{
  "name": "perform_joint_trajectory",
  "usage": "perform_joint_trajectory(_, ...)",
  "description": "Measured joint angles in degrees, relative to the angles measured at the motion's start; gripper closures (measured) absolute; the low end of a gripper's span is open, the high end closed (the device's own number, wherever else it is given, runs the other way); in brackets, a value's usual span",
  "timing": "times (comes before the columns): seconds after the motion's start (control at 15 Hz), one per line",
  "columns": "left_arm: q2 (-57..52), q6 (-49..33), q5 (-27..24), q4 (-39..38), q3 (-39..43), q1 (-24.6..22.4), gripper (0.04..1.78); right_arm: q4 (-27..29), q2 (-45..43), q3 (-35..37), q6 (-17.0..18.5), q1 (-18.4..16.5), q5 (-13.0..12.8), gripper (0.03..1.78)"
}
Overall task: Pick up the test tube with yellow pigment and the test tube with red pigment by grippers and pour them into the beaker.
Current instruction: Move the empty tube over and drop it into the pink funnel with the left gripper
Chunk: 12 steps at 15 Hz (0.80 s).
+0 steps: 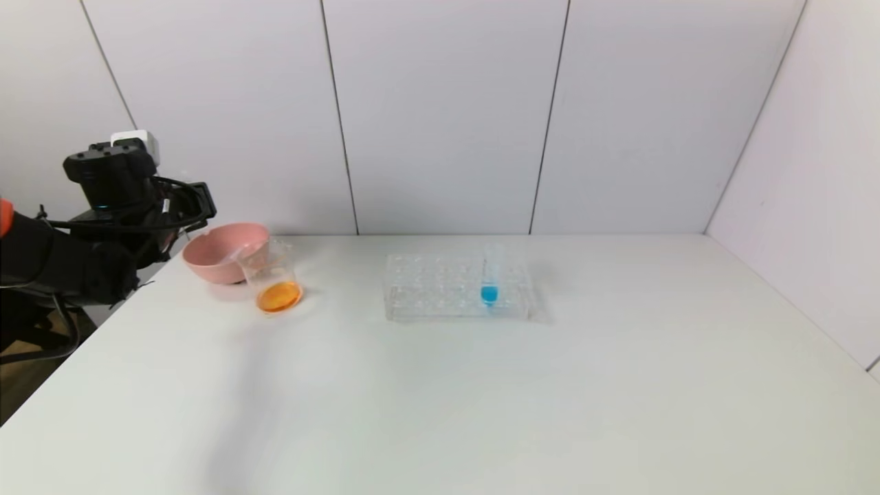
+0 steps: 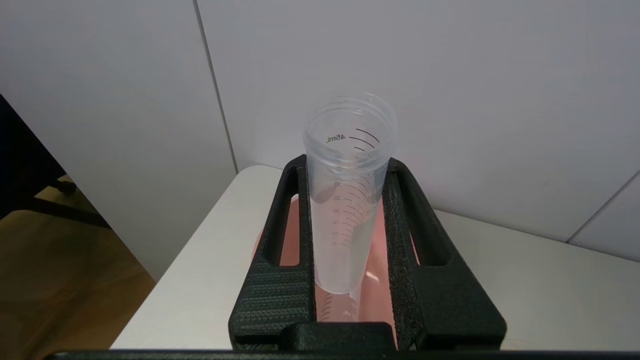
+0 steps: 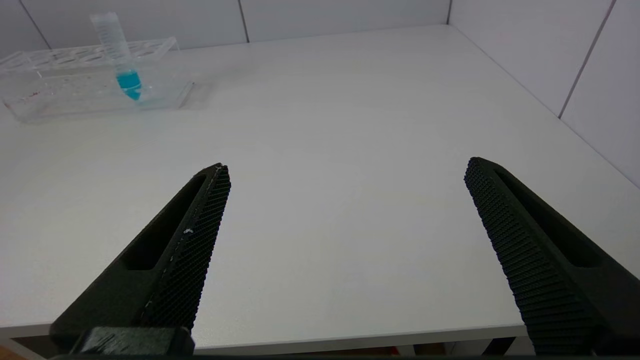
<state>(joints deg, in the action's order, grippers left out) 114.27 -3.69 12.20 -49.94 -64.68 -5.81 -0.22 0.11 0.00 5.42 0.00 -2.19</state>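
Note:
My left gripper (image 1: 187, 210) (image 2: 346, 165) is shut on a clear graduated test tube (image 2: 347, 200) that looks empty and holds it upright over the pink bowl (image 1: 220, 251) (image 2: 385, 295). A second empty clear tube (image 2: 340, 306) lies in the bowl beneath it. No tube with yellow or red liquid is in view. The beaker (image 1: 275, 278) stands beside the bowl and holds orange liquid. My right gripper (image 3: 346, 165) is open and empty over the table's near edge, out of the head view.
A clear multi-hole tube rack (image 1: 440, 292) (image 3: 60, 85) stands at mid-table with a blue-liquid tube (image 1: 489, 275) (image 3: 120, 55) upright in it. White walls close the back and right. The table's left edge is beside the bowl.

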Motion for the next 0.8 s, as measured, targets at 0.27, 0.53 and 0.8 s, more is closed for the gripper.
perform_joint_trajectory(0.27, 9.1, -0.1, 1.9, 1.2, -10.0, 0.1, 1.4, 0.0, 0.0, 0.0, 0.0, 0.0, 0.0, 0.1)
perform_joint_trajectory(0.53, 15.0, 0.0, 2.6, 3.8, -15.7, 0.7, 1.4, 0.0, 0.0, 0.0, 0.0, 0.0, 0.0, 0.1)
perform_joint_trajectory(0.8, 16.4, -0.1, 2.8, 3.8, -16.0, 0.8, 1.27, 0.0, 0.0, 0.0, 0.0, 0.0, 0.0, 0.1)
